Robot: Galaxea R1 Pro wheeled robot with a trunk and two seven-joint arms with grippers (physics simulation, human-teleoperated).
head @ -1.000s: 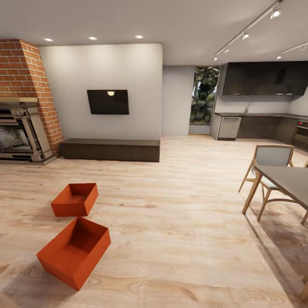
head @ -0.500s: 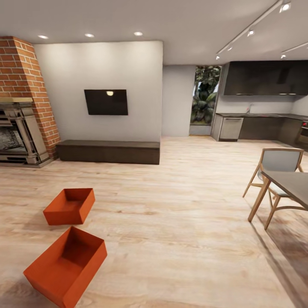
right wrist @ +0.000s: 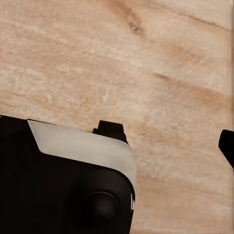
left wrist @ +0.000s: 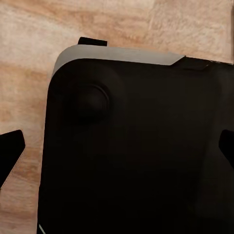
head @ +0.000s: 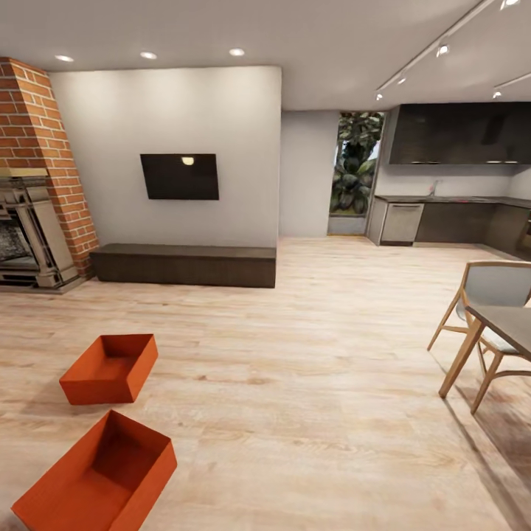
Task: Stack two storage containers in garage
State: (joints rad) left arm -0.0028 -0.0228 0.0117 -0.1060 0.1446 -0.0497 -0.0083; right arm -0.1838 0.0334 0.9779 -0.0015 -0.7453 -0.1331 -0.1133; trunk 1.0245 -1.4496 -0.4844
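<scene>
Writing or labels cannot be read on anything here. Two storage containers sit on the light wood plank flooring [head: 310, 383] of the living room, toward the robot's left in the head view: the nearer container [head: 96, 476] is an orange-red, open-topped rectangular bin turned at an angle and cut by the frame's lower edge, and the farther container [head: 110, 367] of the same shape lies just beyond it, apart from it, both empty inside. Behind them stand a red brick fireplace [head: 40, 140] with a stone-grey surround, a long dark wooden bench [head: 184, 264] against the white wall, and a flat black screen [head: 180, 176] mounted above it. At the right a wooden chair [head: 493, 295] with a pale padded back is drawn up to a grey-topped table [head: 509, 324]; dark kitchen cabinets [head: 457, 133] line the far wall. Both wrist views look down past a black, rounded body with a pale grey edge onto the planks; dark tips show at the frame edges, but whether either gripper is open or closed I cannot tell.
</scene>
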